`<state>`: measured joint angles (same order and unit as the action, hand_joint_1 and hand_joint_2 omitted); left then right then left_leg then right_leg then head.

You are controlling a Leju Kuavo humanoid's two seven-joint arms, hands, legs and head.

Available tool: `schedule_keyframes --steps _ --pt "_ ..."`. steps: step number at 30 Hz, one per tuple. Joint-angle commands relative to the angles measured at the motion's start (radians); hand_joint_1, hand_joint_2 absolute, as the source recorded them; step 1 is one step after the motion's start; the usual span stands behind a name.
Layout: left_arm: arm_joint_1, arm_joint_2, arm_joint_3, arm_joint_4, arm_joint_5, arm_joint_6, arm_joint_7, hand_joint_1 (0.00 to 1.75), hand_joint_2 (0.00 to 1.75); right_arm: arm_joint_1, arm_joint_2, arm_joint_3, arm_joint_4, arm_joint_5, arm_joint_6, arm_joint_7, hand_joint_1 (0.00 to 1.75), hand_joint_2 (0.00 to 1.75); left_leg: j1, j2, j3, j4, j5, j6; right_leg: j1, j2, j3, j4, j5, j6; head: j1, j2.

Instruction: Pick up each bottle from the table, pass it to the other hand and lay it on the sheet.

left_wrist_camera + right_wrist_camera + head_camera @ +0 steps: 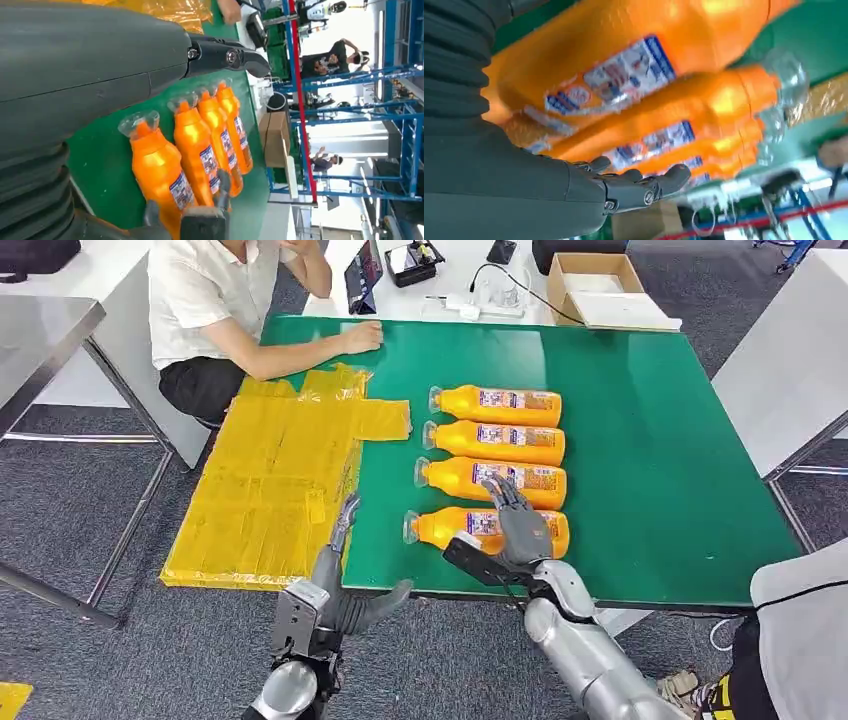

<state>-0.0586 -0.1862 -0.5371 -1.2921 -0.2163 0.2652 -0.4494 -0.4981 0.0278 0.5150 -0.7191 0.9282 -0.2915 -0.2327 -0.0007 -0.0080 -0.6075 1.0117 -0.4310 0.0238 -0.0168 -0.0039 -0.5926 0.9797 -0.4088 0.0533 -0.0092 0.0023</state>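
Note:
Several orange bottles lie side by side on the green table (650, 460), caps toward the yellow sheet (270, 480). My right hand (515, 525) lies over the label end of the nearest bottle (445, 528), fingers stretched across it and thumb out toward the table's front edge; the bottle rests on the table. In the right wrist view this bottle (624, 50) looms close beside the straight fingers (644, 187). My left hand (340, 580) hovers at the front edge beside the sheet, fingers spread, empty. The left wrist view shows the row of bottles (160, 170) beyond its fingers (225, 55).
A person (220, 310) sits at the far left corner with a hand resting on the table near the sheet. A cardboard box (595, 285), cables and small devices stand behind the table. Another grey table (790, 370) stands to the left.

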Motion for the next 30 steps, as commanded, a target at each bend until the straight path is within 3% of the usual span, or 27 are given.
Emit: schedule_keyframes --steps 1,4,5,8,13,19,30 --pt "-0.033 0.023 -0.027 0.038 0.002 -0.017 0.007 0.00 1.75 -0.045 -0.009 0.065 0.018 -0.032 0.037 0.018 0.00 1.75 0.001 0.002 0.005 0.000 -0.002 -0.002 0.001 0.002 0.004 0.001 -0.002 -0.003 0.000 0.000" --pt "-0.022 0.024 -0.016 0.032 -0.001 -0.015 0.020 0.00 1.75 -0.067 -0.012 0.074 0.033 -0.007 0.050 0.112 0.00 1.75 0.000 0.001 0.004 0.000 -0.002 -0.001 0.000 0.000 0.003 0.000 -0.002 -0.002 0.000 0.000" --pt "-0.017 0.022 -0.007 0.032 -0.002 -0.015 0.024 0.00 1.75 -0.103 -0.006 0.105 0.059 0.035 0.088 0.213 0.00 1.75 0.000 0.001 0.004 0.000 -0.002 -0.001 0.000 0.001 0.004 0.000 -0.002 -0.002 0.000 0.000" --pt "-0.016 0.018 0.007 0.036 -0.002 -0.020 0.025 0.00 1.75 -0.151 0.019 0.119 0.098 0.038 0.164 0.261 0.00 1.75 0.000 0.005 0.002 0.001 -0.001 -0.001 0.000 0.005 0.000 0.001 0.000 -0.002 0.000 0.000" --pt "-0.032 0.013 0.010 0.060 -0.002 -0.026 0.025 0.00 1.75 -0.170 0.042 0.130 0.171 0.015 0.220 0.262 0.00 1.75 0.000 0.003 0.003 -0.001 -0.001 -0.001 0.000 0.002 0.002 0.000 0.000 -0.002 0.000 0.000" --pt "-0.028 0.010 0.022 0.061 -0.011 -0.013 0.030 0.00 1.75 -0.183 0.041 0.165 0.205 0.035 0.211 0.317 0.00 1.75 0.000 0.001 0.002 -0.001 0.000 -0.001 0.000 0.001 0.002 0.000 0.000 -0.001 0.000 0.000" --pt "-0.028 0.010 0.022 0.061 -0.011 -0.013 0.030 0.00 1.75 -0.183 0.041 0.165 0.205 0.035 0.211 0.317 0.00 1.75 0.001 0.001 0.004 0.000 -0.001 -0.002 0.001 0.001 0.003 0.000 -0.001 -0.002 0.000 0.000"
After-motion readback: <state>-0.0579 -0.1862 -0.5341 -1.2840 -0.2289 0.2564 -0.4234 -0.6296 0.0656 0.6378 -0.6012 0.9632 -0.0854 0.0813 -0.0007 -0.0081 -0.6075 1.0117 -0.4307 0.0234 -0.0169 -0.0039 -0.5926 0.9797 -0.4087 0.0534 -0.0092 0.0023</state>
